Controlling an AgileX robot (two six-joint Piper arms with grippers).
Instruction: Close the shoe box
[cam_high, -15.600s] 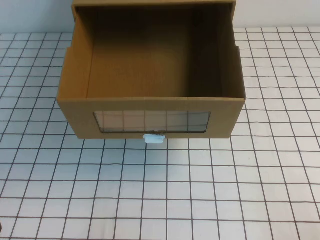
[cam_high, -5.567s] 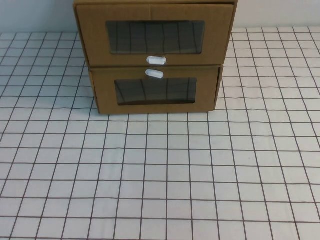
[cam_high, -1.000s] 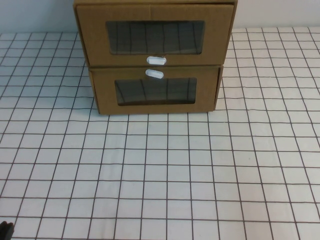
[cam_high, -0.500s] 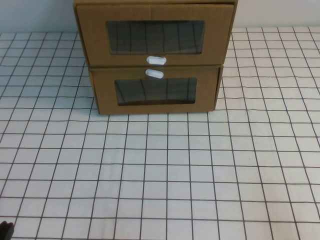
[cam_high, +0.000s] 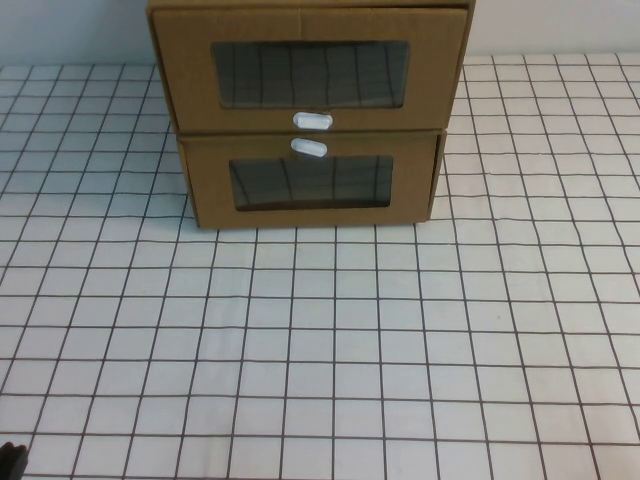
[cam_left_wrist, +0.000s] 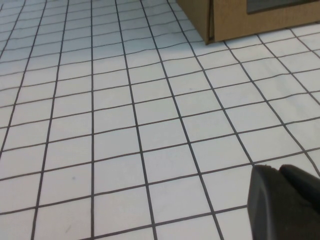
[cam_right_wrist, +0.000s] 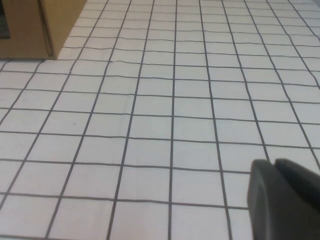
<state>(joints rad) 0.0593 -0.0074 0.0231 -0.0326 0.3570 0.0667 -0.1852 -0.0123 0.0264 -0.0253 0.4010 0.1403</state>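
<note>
The shoe box (cam_high: 310, 68) is the upper of two stacked brown cardboard boxes at the table's far side. Its clear window sits above its white pull tab (cam_high: 312, 120), and its front stands flush with the stack. My left gripper (cam_left_wrist: 278, 169) is shut and empty, low over the table's near left; its tip shows in the high view's near left corner (cam_high: 10, 460). My right gripper (cam_right_wrist: 274, 162) is shut and empty over the table's near right, out of the high view. Both are far from the box.
The like lower box (cam_high: 310, 182), with its white tab (cam_high: 308, 148) above its window, carries the shoe box; its corners show in the left wrist view (cam_left_wrist: 235, 20) and the right wrist view (cam_right_wrist: 30, 30). A white gridded cloth (cam_high: 320, 350) covers the table.
At 15.6 s ago the shoe box's drawer stood pulled far out; from 5.6 s ago it is pushed in flush. The left gripper's tip has since appeared in the near left corner.
</note>
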